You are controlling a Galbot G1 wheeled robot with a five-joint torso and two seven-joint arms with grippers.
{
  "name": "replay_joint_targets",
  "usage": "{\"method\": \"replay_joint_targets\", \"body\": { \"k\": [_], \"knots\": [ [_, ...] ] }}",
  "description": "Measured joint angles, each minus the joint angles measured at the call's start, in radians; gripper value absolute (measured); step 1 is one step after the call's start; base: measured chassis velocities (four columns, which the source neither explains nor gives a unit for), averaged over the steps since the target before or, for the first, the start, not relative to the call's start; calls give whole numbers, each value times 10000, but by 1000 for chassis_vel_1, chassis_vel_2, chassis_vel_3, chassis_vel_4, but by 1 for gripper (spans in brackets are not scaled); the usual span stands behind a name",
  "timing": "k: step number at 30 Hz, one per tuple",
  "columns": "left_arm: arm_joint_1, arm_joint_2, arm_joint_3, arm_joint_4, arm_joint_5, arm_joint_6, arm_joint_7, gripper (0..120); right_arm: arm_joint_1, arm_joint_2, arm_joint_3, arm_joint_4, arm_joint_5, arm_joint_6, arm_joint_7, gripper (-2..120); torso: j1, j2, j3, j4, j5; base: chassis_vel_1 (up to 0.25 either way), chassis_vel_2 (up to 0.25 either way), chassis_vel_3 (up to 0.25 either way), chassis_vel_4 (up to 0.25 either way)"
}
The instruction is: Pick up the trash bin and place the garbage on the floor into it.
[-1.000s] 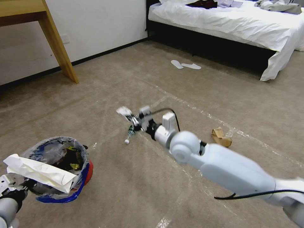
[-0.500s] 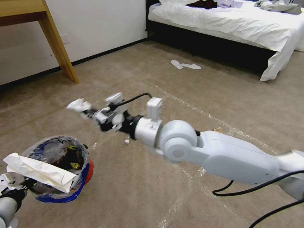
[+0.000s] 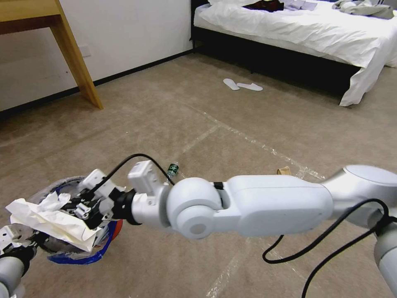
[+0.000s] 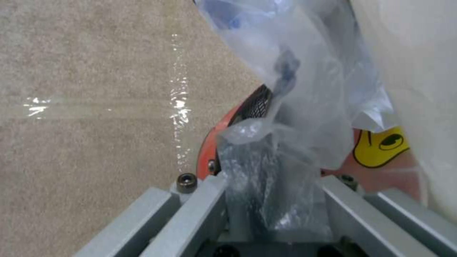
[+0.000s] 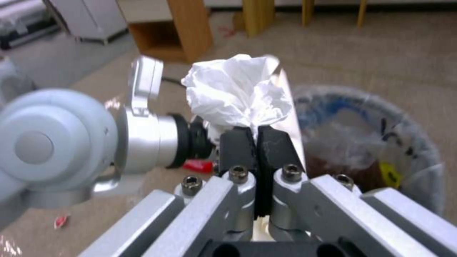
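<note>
The left gripper (image 4: pixel 271 200), low at the robot's left, is clamped on the crinkly liner and rim of the red trash bin (image 3: pixel 116 221), holding it just above the carpet (image 3: pixel 173 256); a large sheet of white paper (image 3: pixel 49 225) lies across its mouth. Over the last second the right arm has swung across from the middle of the floor, so the right gripper (image 5: pixel 257 142) now hangs at the bin's mouth, its black pads pinched shut on a crumpled white tissue (image 5: pixel 238 92). That puts the tissue about ready to drop. Farther out, the green-labelled bottle (image 3: pixel 173 168) and the brown paper bag (image 3: pixel 284 170) lie uncollected.
</note>
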Motion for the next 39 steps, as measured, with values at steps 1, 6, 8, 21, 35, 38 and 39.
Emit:
{"method": "replay_joint_targets", "body": {
  "k": [1,6,8,21,35,38,39],
  "knots": [
    [0,0,0,0,0,0,0,0,0,0,0,0,0,0,0,0,0,0,0,0,0,0,0,0,0],
    [27,5,2,-32,13,0,0,0,50,342,-285,-140,82,-246,268,0,0,0,0,0,0,0,0,0,0],
    [33,12,1,-41,13,0,0,0,53,358,-318,-140,122,-280,295,0,0,0,0,-1,1,0,0,0,0],
    [48,40,-59,-92,-10,0,0,0,179,586,-680,-265,663,-700,641,0,0,0,0,-1,2,0,0,0,0],
    [51,-86,-20,-177,9,-1,2,0,-170,1140,-1055,-1021,577,-970,860,0,0,0,0,-1,1,0,0,0,0],
    [47,-134,-5,-199,26,-2,8,0,-192,1315,-1086,-1179,557,-970,855,0,0,0,0,-1,1,0,0,0,0],
    [47,-143,-5,-202,32,-3,8,0,-192,1368,-1098,-1228,556,-971,846,0,0,0,0,-1,1,0,0,0,0]
  ]
}}
